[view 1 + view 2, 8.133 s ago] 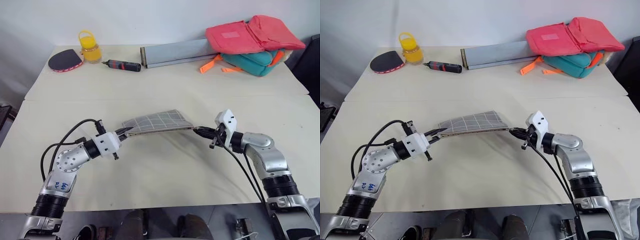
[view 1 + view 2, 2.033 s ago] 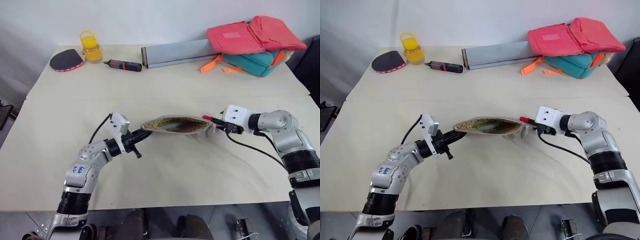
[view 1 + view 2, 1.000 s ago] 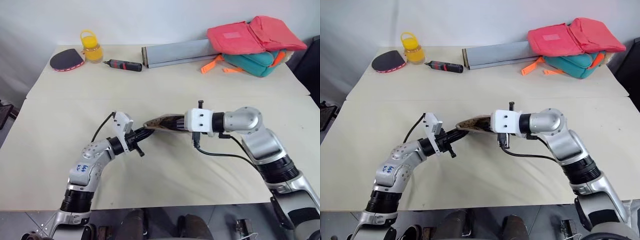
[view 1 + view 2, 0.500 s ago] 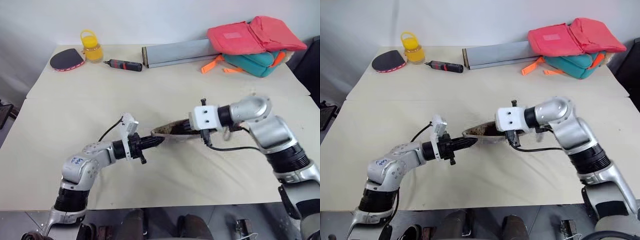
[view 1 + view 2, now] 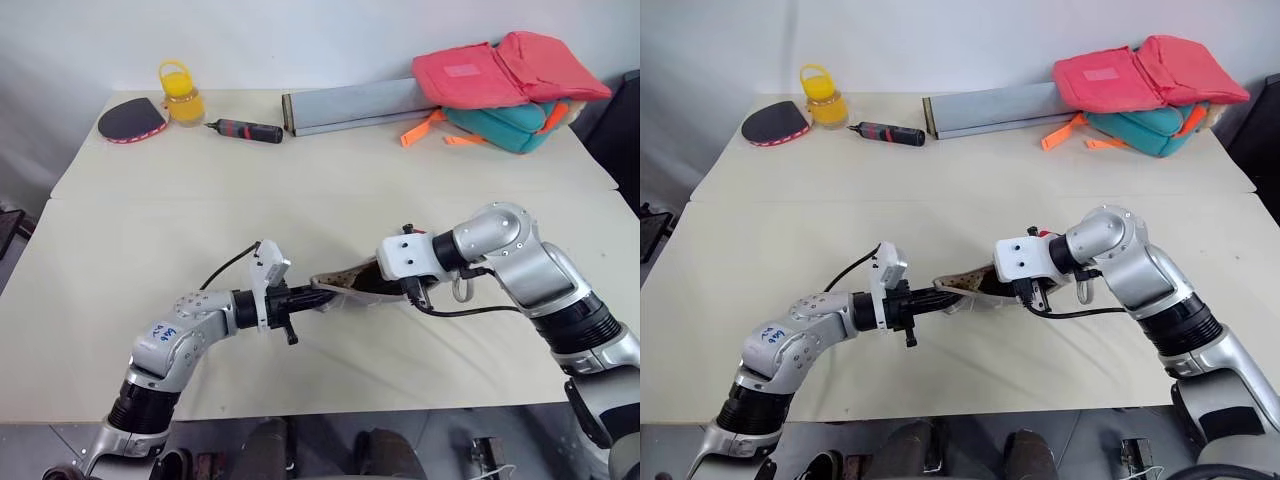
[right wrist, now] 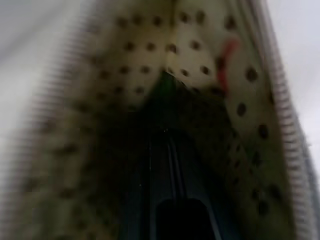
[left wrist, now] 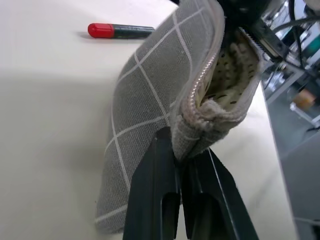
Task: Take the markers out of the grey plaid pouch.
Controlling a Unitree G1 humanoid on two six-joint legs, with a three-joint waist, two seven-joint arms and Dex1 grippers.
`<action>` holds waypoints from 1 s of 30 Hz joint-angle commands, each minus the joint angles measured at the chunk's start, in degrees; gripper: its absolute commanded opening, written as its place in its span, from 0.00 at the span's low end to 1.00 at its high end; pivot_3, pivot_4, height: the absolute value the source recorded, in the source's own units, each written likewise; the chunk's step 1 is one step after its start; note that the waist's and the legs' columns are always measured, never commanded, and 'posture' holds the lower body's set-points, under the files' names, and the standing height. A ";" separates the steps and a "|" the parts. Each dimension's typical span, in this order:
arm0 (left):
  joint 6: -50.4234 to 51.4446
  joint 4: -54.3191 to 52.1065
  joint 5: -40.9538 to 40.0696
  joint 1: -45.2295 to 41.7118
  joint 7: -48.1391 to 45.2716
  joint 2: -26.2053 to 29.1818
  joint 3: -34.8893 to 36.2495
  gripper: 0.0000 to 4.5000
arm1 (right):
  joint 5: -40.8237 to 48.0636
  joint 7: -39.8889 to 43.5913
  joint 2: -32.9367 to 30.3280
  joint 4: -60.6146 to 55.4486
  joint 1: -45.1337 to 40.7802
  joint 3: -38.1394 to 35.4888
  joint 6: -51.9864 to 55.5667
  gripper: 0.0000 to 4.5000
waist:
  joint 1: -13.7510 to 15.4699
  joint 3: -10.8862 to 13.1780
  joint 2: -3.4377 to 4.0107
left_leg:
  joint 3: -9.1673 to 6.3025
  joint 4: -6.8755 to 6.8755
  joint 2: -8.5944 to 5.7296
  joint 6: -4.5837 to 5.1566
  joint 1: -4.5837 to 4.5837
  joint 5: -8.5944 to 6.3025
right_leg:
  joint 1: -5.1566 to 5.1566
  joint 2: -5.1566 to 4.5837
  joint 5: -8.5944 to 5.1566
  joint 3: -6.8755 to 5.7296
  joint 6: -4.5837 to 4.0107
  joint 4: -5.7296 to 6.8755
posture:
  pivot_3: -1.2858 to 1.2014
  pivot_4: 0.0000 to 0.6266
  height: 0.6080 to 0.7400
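Pinching the grey plaid pouch (image 7: 150, 100) at its zipper end with our left gripper (image 7: 182, 165) clamped shut, we're reaching our right gripper (image 5: 1025, 290), jaws shut, into its mouth for the green marker (image 6: 165, 87), red-capped marker (image 7: 120, 31) lying beside the pouch.

I count one grey plaid pouch (image 5: 345, 282), one red-capped marker (image 7: 120, 31) and one green marker (image 6: 164, 95). Further back, one screwdriver (image 5: 245, 130), one paddle (image 5: 130, 122), two bags (image 5: 505, 85).
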 commanded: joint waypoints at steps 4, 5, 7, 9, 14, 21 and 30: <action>-1.23 1.68 0.80 0.41 1.50 -1.19 1.65 0.00 | -0.83 -1.57 0.76 0.48 0.71 -1.05 -0.74 0.53 | 0.01 0.00 0.00 | -0.01 0.00 0.00 0.00 0.00 0.00 | 0.00 -0.01 0.00 0.01 0.00 0.01 | 0.52 0.24 1.00; -1.30 1.91 0.77 0.28 1.45 -1.23 1.81 0.00 | -1.02 -1.57 0.78 0.49 0.81 -0.90 -1.32 0.60 | 0.01 0.00 0.00 | -0.01 0.00 0.00 0.00 0.00 0.00 | 0.00 -0.01 0.00 0.00 0.00 0.01 | 0.52 0.24 1.00; -1.58 2.56 0.93 0.16 1.19 -1.13 1.96 0.00 | -1.54 -1.93 1.00 0.41 1.43 -0.54 -2.18 0.60 | -0.01 0.00 0.00 | -0.01 0.00 0.00 0.00 0.00 0.00 | 0.00 -0.01 0.00 -0.01 0.00 0.03 | 0.52 0.24 1.00; -2.15 3.26 1.47 0.13 1.13 -1.03 1.87 0.00 | -1.94 -1.95 1.12 0.55 2.02 -0.03 -2.60 0.60 | -0.08 0.00 0.00 | 0.00 0.00 0.00 0.00 0.01 0.00 | 0.00 0.00 0.00 -0.02 0.00 0.04 | 0.52 0.24 1.00; -2.49 3.83 1.40 0.15 1.71 -1.43 2.20 0.00 | -4.77 -3.46 2.08 4.83 3.38 1.73 -6.15 0.60 | -0.12 -0.01 -0.01 | 0.00 0.00 0.01 0.00 0.03 0.00 | 0.01 0.00 0.00 -0.03 0.00 0.04 | 0.52 0.24 1.00; -2.82 3.84 1.72 0.38 2.25 -1.34 2.27 0.00 | -6.37 -5.59 5.12 8.73 2.51 2.02 -10.61 0.45 | -0.36 -0.04 -0.06 | 0.02 0.00 0.05 -0.02 0.09 0.01 | 0.01 0.06 0.00 -0.04 0.00 0.08 | 0.52 0.24 1.00; -3.30 4.21 1.98 0.27 2.81 -1.99 2.07 0.00 | -7.52 -5.78 6.31 7.83 1.42 2.25 -9.93 0.32 | -0.26 -0.03 -0.06 | 0.02 0.00 0.05 -0.02 0.07 0.01 | 0.00 0.04 0.00 -0.01 -0.01 0.08 | 0.52 0.24 1.00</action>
